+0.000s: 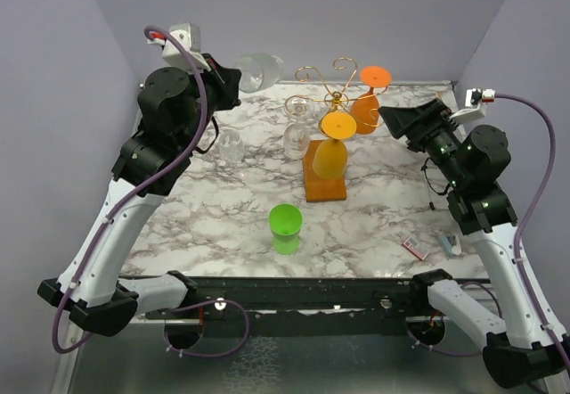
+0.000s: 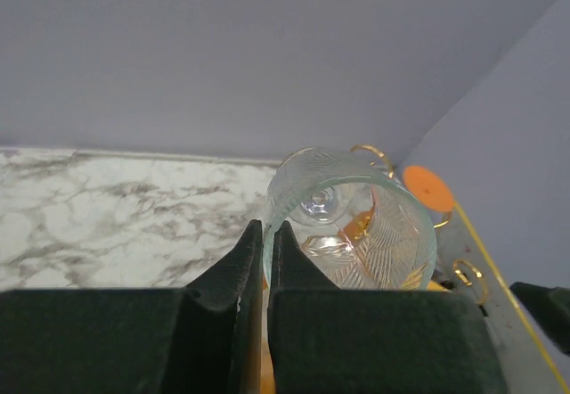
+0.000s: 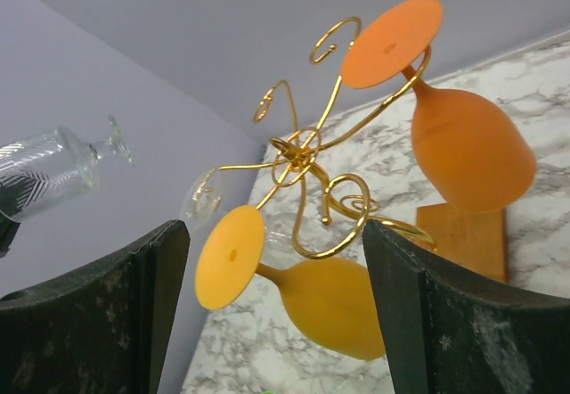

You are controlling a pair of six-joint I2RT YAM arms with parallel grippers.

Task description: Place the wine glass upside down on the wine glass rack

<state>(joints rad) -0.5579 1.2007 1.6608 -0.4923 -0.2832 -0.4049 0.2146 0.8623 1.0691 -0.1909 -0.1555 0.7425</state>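
My left gripper point(image 1: 229, 82) is raised near the back wall, shut on the rim of a clear patterned wine glass point(image 1: 259, 71) that lies tilted on its side in the air, left of the rack. In the left wrist view the fingers point(image 2: 287, 260) pinch the rim of the glass point(image 2: 365, 233). The gold wire wine glass rack point(image 1: 332, 98) stands on a brown wooden base point(image 1: 324, 186). My right gripper point(image 1: 389, 118) is open just right of the rack, with nothing between its fingers point(image 3: 134, 305). The held glass point(image 3: 44, 173) shows at the far left of the right wrist view.
Upside down on the rack point(image 3: 301, 155) hang an orange glass point(image 3: 468, 144), a yellow glass point(image 3: 343, 303) and a clear glass point(image 1: 297, 134). Another clear glass point(image 1: 230, 145) stands by the left arm. A green cup point(image 1: 286, 220) sits in front. Small items point(image 1: 414, 248) lie near the right arm.
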